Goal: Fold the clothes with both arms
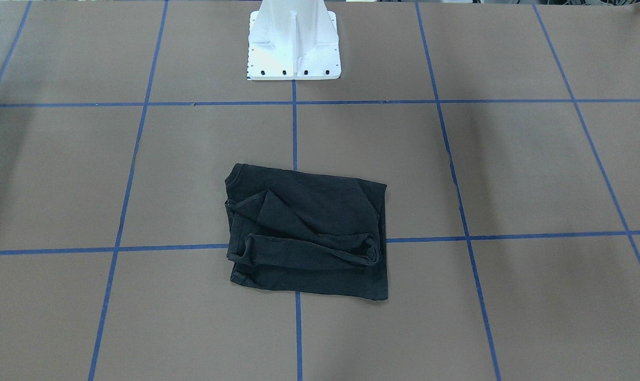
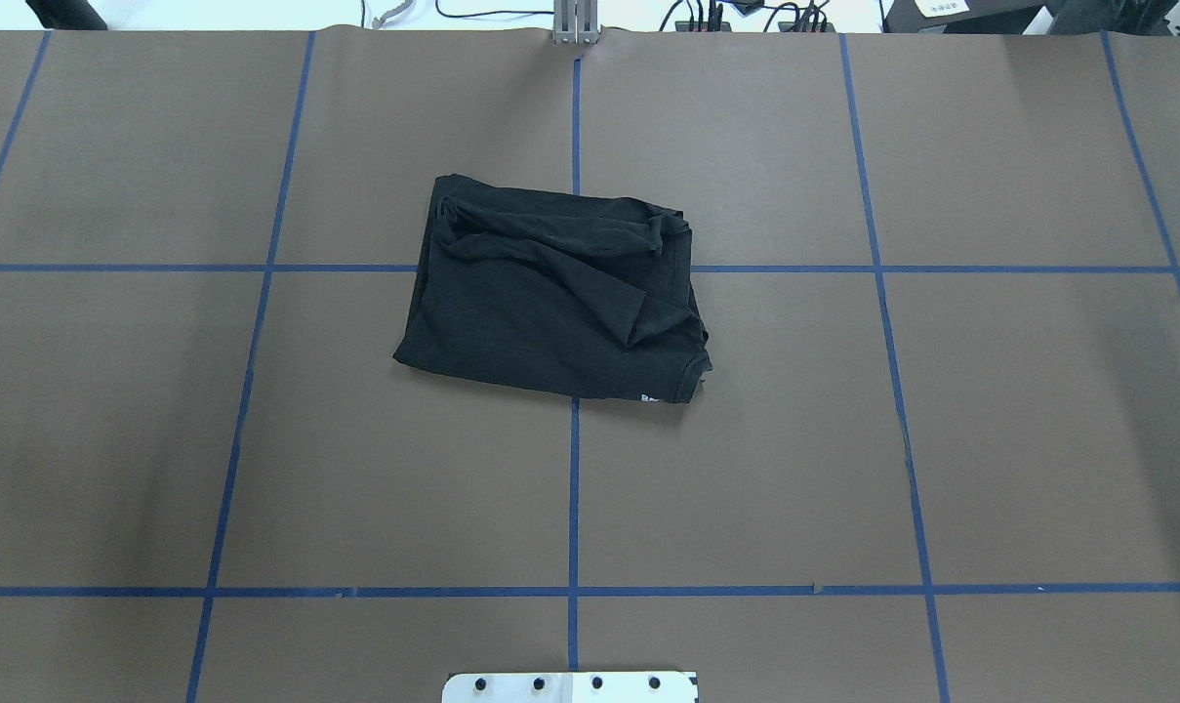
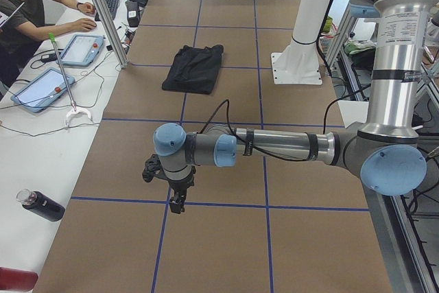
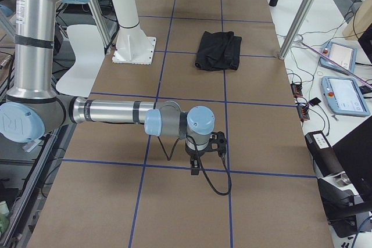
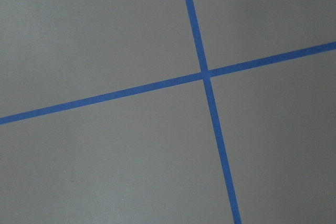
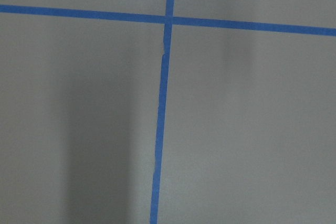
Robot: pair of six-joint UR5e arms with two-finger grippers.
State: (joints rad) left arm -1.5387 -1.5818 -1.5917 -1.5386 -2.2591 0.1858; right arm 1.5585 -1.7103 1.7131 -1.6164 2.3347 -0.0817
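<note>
The left hand [image 3: 177,204] and right hand [image 4: 195,169], seen only side-on so I cannot tell if spread or pressed together, might in reaching snag the loose rolled flap and undo the black T-shirt [image 2: 560,293], lying as a rumpled rectangle on the surface [image 2: 258,439] at 12 o'clock from the pedestal [image 2: 570,686].

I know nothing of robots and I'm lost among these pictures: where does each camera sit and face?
Front-facing: across the table, facing the robot; shows T-shirt, white pedestal.
Overhead: above the table, looking down; same T-shirt and pedestal.
Left side: table's end; left arm near.
Right side: other end; right arm near.
Left wrist: down at blue tape; no body.
Right wrist: the same.
</note>
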